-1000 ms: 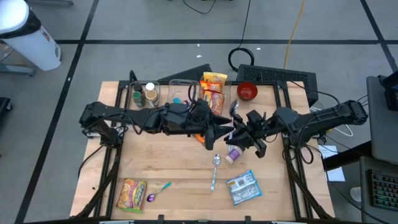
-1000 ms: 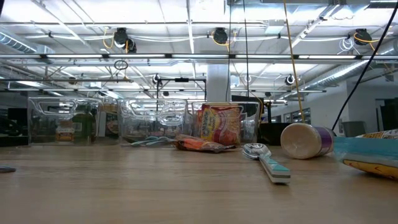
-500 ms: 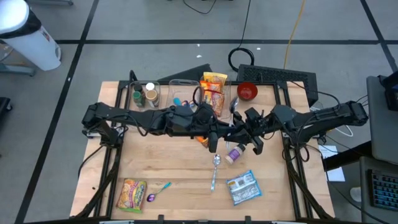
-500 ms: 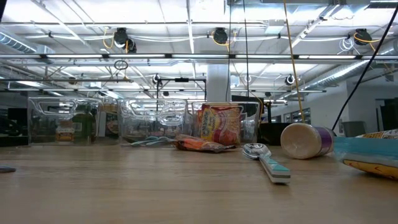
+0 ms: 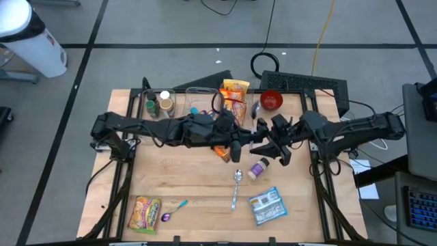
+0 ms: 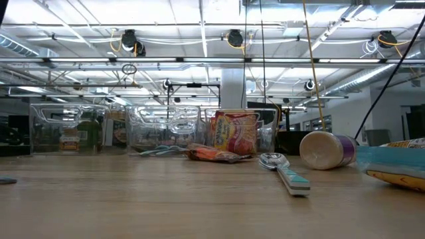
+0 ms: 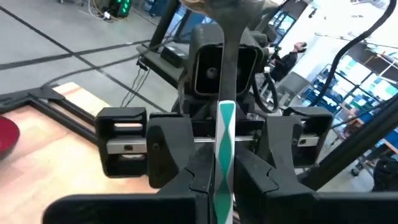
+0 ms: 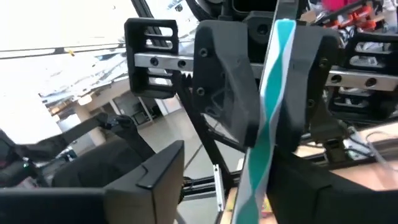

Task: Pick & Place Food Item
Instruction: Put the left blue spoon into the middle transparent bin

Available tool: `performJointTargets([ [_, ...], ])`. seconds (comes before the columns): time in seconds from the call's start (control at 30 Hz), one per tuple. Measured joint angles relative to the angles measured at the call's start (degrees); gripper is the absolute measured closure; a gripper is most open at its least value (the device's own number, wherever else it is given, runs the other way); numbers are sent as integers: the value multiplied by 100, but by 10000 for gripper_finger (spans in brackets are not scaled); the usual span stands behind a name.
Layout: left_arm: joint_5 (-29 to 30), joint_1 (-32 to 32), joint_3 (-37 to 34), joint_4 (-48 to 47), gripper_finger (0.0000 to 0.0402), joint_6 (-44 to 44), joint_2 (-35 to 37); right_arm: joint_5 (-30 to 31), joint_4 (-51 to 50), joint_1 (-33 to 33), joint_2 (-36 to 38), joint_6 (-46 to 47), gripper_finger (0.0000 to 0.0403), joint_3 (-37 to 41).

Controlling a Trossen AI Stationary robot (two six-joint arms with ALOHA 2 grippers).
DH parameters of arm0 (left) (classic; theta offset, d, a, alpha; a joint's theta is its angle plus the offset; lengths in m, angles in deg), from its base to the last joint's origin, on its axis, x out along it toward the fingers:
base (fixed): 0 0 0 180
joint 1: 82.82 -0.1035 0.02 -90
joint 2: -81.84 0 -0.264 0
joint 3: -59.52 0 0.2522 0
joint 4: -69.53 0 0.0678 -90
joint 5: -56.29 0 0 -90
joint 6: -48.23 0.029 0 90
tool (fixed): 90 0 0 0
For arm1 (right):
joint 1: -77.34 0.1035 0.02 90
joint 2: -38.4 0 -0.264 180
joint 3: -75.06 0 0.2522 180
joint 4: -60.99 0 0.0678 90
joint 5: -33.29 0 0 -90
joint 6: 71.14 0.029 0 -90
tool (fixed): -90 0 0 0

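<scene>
A spoon with a teal-and-white striped handle [image 7: 225,130] is held in the air above the table's middle, its metal neck [image 7: 228,43] leading to the bowl. My left gripper [image 5: 244,142] reaches in from the left and is shut on the handle. My right gripper [image 5: 263,145] faces it from the right and is open. Its two fingers [image 8: 152,177] stand on either side of the handle [image 8: 268,106], with a gap showing. An orange food packet [image 5: 220,152] lies on the table under the arms. My left gripper pinches the spoon's striped handle [image 7: 224,190] between its two fingers. The fingers come level from the table's left and lie across the handle. The spoon is roughly level with its bowl toward the far edge, lifted clear of the table.
On the table lie a second spoon [image 5: 235,186], a purple-labelled bottle on its side [image 5: 257,169], a blue-and-white packet [image 5: 266,206], a yellow snack bag [image 5: 145,213] and a small teal spoon [image 5: 176,207]. Clear bins [image 5: 167,102], an upright orange bag [image 5: 234,94] and a red bowl [image 5: 271,100] line the far edge.
My left gripper has shut on the spoon's handle, its fingers drawn together from a wide spread. My right gripper, which held the spoon, has parted its fingers. The spoon stays in the air between the two grippers.
</scene>
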Motion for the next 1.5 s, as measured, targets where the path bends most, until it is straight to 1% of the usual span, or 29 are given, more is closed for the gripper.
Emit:
performJointTargets([
  [0.13, 46, -122, 0, -506, 368, -81, 305, -198, -475, -378, 317, -124, 188, -3],
  [0.23, 295, -192, 2, -1180, 368, -276, 654, -212, -989, -653, 625, -213, 178, -7],
  [0.33, 642, -235, 2, -2129, 368, -566, 993, -201, -1554, -876, 924, -388, 173, -2],
  [0.47, 968, -359, 2, -3479, 368, -1227, 1336, -169, -2123, -1046, 1260, -484, 173, -4],
  [0.6, 1053, -607, 7, -4704, 368, -1939, 1407, -167, -2544, -1111, 1417, -484, 176, -2],
  [0.7, 979, -867, 7, -5370, 368, -2361, 1308, -162, -2512, -1112, 1477, -376, 175, 117],
  [0.77, 865, -1081, 7, -5710, 368, -2466, 1200, -162, -2397, -1110, 1482, -225, 174, 227],
  [0.97, 332, -1768, 7, -6073, 368, -2343, 669, -162, -2210, -1101, 1480, 548, 178, 779],
  [1.07, 119, -2086, 7, -6203, 368, -2159, 331, -157, -1551, -1058, 1480, 952, 177, 1213],
  [1.13, 12, -2269, 7, -6225, 368, -2036, 116, -81, -842, -947, 1476, 1080, 177, 1506],
  [1.23, -328, -2541, 7, -6207, 368, -1750, -208, 389, -75, -679, 1497, 1163, 180, 1804],
  [1.33, -612, -2792, 7, -6203, 368, -1464, -507, 853, -86, -368, 1538, 1001, 186, 1851],
  [1.5, -923, -3146, -9, -6211, 368, -1048, -828, 1527, -112, 167, 1590, 694, 194, 1851],
])
